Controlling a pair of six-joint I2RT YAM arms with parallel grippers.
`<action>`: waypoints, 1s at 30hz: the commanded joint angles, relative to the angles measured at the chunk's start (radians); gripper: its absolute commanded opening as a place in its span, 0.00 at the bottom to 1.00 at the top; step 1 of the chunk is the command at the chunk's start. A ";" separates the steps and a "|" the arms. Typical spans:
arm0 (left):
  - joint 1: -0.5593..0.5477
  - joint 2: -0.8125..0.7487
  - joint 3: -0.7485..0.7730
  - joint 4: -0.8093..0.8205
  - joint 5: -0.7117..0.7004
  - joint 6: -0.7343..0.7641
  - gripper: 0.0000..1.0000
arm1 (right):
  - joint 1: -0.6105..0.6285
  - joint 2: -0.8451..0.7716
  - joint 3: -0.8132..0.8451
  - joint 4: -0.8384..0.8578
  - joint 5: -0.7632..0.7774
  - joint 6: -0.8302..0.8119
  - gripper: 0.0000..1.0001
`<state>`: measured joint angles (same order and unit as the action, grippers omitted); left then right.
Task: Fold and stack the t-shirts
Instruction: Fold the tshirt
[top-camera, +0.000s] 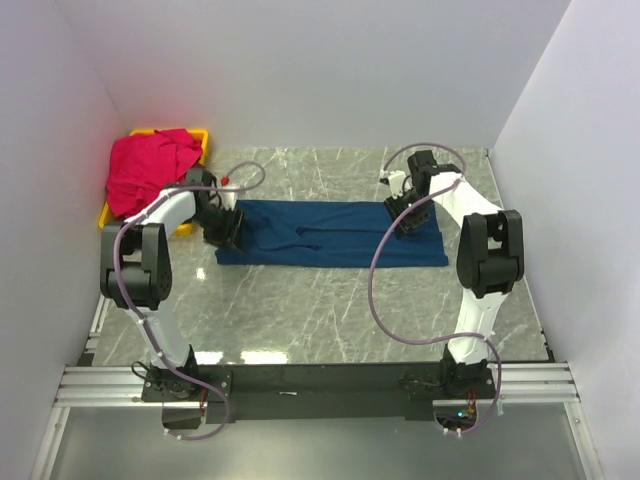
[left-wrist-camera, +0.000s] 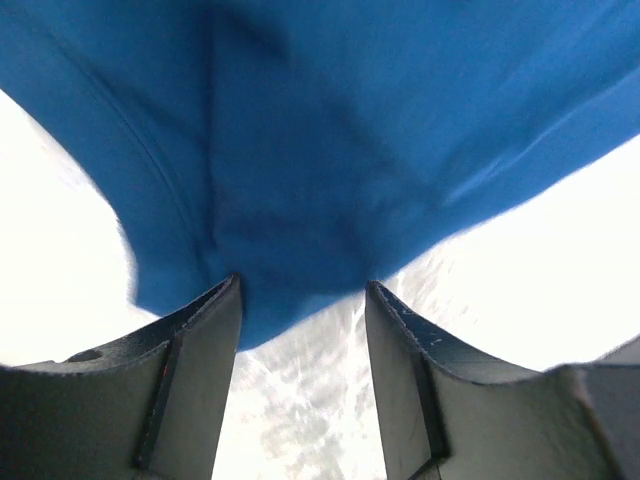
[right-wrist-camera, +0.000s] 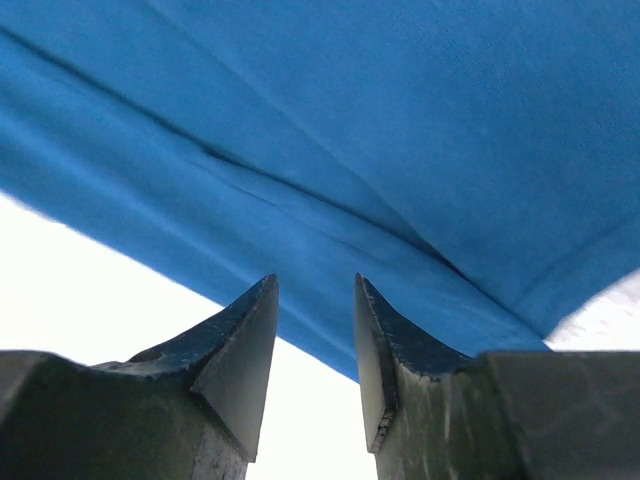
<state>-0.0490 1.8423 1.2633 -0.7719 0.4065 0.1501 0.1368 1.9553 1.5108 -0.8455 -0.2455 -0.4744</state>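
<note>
The navy blue t-shirt (top-camera: 330, 233) lies as a long folded band across the middle of the table. The red-pink t-shirt (top-camera: 150, 168) is heaped on the yellow bin at the far left. My left gripper (top-camera: 224, 228) is open at the band's left end; in the left wrist view (left-wrist-camera: 303, 285) its fingers straddle the blue cloth's edge (left-wrist-camera: 300, 150) with nothing held. My right gripper (top-camera: 408, 222) is open at the band's right part; in the right wrist view (right-wrist-camera: 315, 283) its tips point at the blue cloth's edge (right-wrist-camera: 350, 130), empty.
The yellow bin (top-camera: 199, 136) stands at the far left against the wall, under the red-pink shirt. White walls close the left, back and right sides. Grey marble table (top-camera: 330, 310) shows in front of the shirt.
</note>
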 joint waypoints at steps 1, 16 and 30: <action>0.003 -0.066 0.137 0.066 0.055 -0.010 0.58 | 0.015 -0.022 0.092 -0.038 -0.163 0.057 0.43; 0.041 0.126 0.396 0.135 0.032 -0.231 0.61 | 0.412 -0.092 0.097 0.382 -0.086 0.103 0.38; 0.046 0.236 0.455 0.080 0.052 -0.259 0.63 | 0.722 0.154 0.279 0.462 0.178 -0.024 0.43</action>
<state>-0.0013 2.0876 1.6894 -0.6804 0.4263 -0.1028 0.8455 2.0487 1.7134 -0.4042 -0.1444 -0.4664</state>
